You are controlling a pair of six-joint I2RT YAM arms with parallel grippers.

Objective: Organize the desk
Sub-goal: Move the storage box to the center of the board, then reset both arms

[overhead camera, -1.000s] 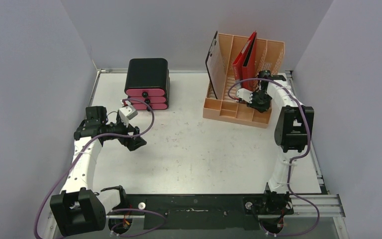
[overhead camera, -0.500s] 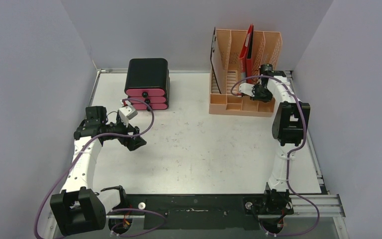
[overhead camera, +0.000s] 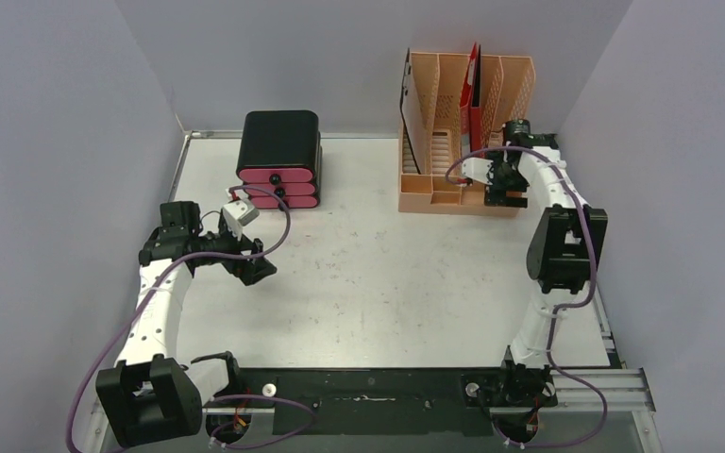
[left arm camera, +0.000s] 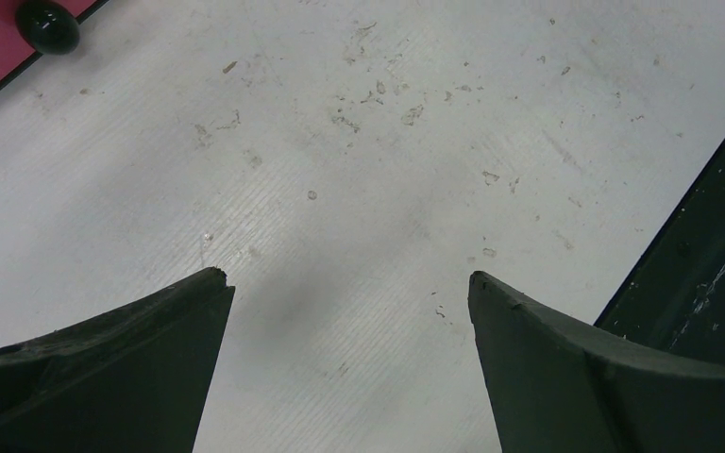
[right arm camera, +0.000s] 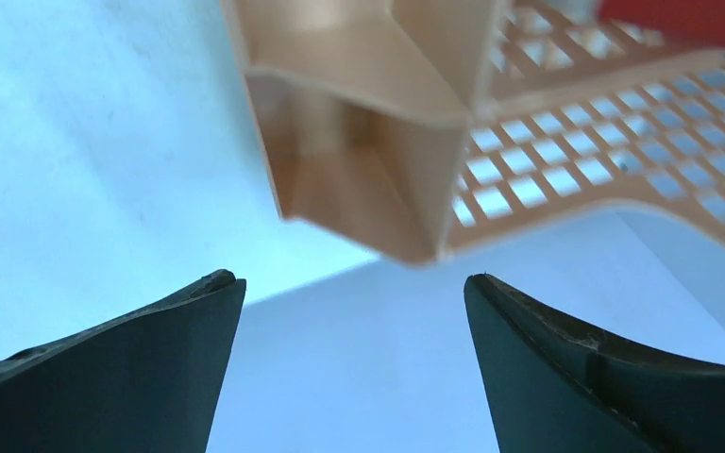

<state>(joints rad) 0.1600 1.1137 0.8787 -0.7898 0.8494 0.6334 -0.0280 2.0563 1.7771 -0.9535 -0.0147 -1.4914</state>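
The white scuffed desk (overhead camera: pixel 378 283) carries an orange file rack (overhead camera: pixel 463 142) at the back right, standing upright. A red binder (overhead camera: pixel 475 90) and a black clipboard (overhead camera: pixel 406 109) stand in it. My right gripper (overhead camera: pixel 507 195) hangs open at the rack's front right corner, holding nothing. In the right wrist view its fingertips (right arm camera: pixel 354 278) are spread wide, just short of the rack's corner (right arm camera: pixel 406 142). My left gripper (overhead camera: pixel 260 269) hovers open and empty over the desk's left part; bare desk (left arm camera: pixel 359 142) lies between its tips (left arm camera: pixel 349 278).
A black drawer box with pink drawers (overhead camera: pixel 280 159) stands at the back left, its black knob (left arm camera: pixel 47 24) showing in the left wrist view. Grey walls enclose the desk on three sides. The black front rail (overhead camera: pixel 368 396) runs along the near edge.
The skewed rack was pushed back and set straight. My right gripper, which was shut on the rack's front, has opened and let go. The left arm has not moved.
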